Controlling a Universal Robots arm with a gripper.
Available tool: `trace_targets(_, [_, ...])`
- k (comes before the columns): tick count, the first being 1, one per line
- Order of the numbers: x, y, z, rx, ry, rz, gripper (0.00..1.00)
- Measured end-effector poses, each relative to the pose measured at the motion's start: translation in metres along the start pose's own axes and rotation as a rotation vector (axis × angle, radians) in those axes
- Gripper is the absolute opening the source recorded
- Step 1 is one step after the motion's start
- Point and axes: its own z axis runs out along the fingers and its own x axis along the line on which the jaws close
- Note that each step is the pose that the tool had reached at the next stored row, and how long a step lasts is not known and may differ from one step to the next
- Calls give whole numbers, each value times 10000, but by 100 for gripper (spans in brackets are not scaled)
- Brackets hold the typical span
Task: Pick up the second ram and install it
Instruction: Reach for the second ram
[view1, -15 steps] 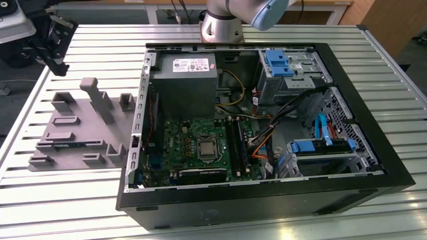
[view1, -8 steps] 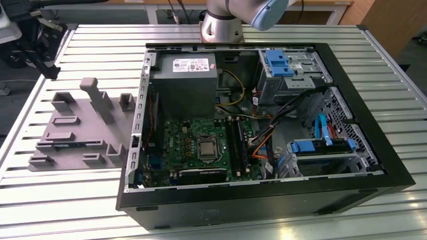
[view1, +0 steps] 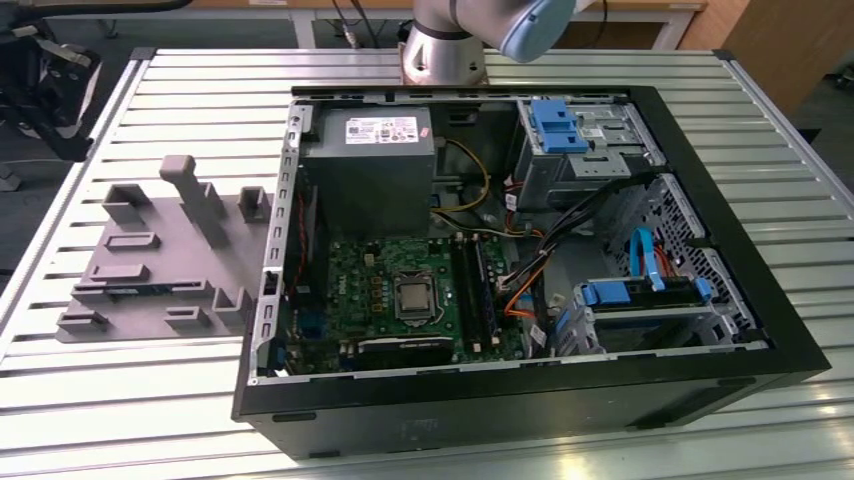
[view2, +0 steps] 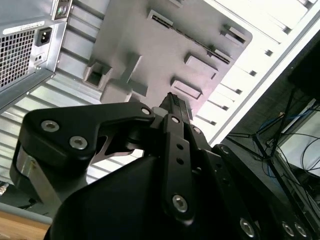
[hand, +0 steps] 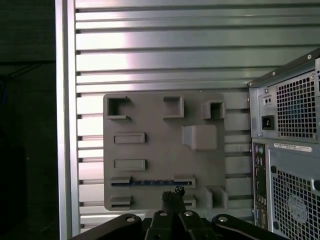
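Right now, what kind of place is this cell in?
Probably a robotics lab bench for PC assembly: an open computer case on a slatted metal table, with a grey parts fixture beside it holding a ram stick.

2nd ram (hand: 150, 182): thin blue-green stick, on edge in grey fixture (hand: 150, 120) slot.

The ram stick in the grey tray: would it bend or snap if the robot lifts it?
The ram looks like a thin circuit-board strip, so it is probably stiff and light, not floppy. Sitting on edge in a tray slot, it likely needs a straight pull; twisting could crack it.
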Motion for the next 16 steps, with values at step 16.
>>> trace_targets(16, [196, -149, 39, 0, 1, 0, 11])
